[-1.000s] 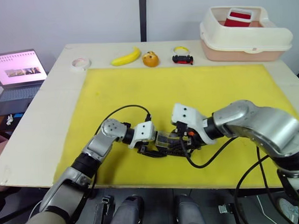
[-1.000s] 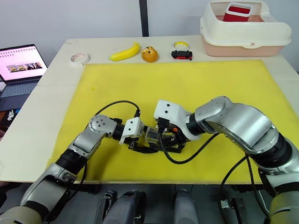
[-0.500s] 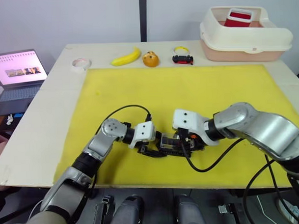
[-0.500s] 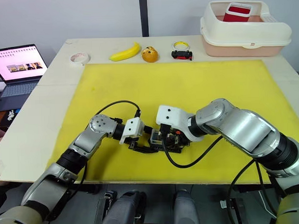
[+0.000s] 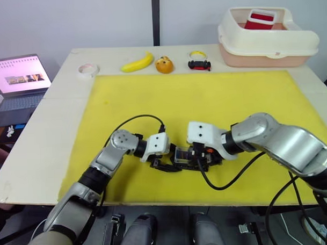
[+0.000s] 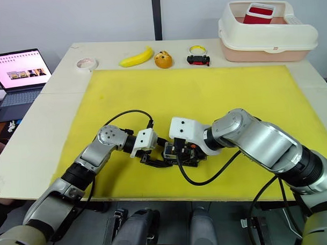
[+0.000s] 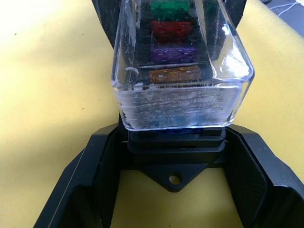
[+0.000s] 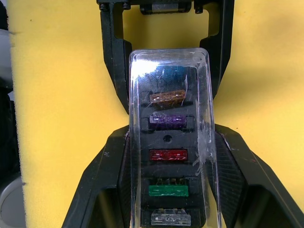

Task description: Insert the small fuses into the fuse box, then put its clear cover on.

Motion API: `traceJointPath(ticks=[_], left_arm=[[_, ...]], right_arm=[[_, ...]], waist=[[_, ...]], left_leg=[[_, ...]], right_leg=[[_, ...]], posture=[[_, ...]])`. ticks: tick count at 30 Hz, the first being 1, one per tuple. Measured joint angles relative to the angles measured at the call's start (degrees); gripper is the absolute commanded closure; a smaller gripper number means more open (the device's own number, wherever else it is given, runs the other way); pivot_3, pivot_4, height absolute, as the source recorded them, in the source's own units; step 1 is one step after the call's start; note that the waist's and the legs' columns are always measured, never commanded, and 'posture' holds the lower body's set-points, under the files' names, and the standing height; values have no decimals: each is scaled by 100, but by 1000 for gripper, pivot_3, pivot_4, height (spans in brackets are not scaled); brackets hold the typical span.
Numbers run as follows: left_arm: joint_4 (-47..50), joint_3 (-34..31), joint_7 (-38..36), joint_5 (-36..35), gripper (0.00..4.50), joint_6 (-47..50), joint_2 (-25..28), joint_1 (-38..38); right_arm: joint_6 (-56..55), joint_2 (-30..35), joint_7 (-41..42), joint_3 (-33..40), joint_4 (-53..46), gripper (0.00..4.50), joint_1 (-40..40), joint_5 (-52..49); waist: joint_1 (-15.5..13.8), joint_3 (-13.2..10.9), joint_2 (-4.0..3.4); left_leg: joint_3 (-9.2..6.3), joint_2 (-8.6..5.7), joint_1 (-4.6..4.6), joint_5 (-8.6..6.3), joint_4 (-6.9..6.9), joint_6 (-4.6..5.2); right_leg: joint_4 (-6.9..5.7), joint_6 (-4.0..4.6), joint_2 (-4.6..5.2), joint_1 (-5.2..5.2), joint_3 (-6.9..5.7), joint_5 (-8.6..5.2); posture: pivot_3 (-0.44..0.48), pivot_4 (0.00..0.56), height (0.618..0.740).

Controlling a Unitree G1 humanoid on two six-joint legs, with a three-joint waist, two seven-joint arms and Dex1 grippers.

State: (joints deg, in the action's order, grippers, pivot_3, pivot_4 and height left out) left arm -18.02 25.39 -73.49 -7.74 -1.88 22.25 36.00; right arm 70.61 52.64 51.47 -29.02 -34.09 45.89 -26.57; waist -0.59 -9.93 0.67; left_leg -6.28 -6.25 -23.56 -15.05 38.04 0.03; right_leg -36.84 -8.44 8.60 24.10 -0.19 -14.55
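The black fuse box (image 5: 182,156) lies on the yellow mat (image 5: 205,94) near its front edge, between my two grippers. The small fuses (image 8: 168,155) sit in its slots in a row: tan, purple, red, green and clear, with a blue one at the end. The clear cover (image 8: 170,66) rests over the box and fuses. My left gripper (image 5: 164,161) holds one end of the box, a finger on each side of its base. My right gripper (image 5: 199,159) comes from the other end, its fingers (image 8: 102,166) pressed against the cover's long sides.
Along the table's far edge stand a tape roll (image 5: 88,68), a banana (image 5: 138,62), an orange toy (image 5: 163,64), a toy car (image 5: 199,64) and a white bin (image 5: 268,37). A laptop (image 5: 18,76) sits off the table's left side. Black cables loop beside both wrists.
My right gripper has come down and slightly toward the left gripper, bringing the clear cover down over the fuse box. The left arm has stayed still.
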Motion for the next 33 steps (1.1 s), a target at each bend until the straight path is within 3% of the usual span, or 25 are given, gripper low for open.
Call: traceJointPath(ticks=[33], left_arm=[[15,-28,-9,87,1962,28,-51,-2]], right_arm=[[-156,4,221,-238,32,2810,43,385]], waist=[[-8,2,1]], left_leg=[[-1,-1,2,0,0,0]], right_leg=[[-3,0,0,-2,0,0]], posture=[[0,150,740]])
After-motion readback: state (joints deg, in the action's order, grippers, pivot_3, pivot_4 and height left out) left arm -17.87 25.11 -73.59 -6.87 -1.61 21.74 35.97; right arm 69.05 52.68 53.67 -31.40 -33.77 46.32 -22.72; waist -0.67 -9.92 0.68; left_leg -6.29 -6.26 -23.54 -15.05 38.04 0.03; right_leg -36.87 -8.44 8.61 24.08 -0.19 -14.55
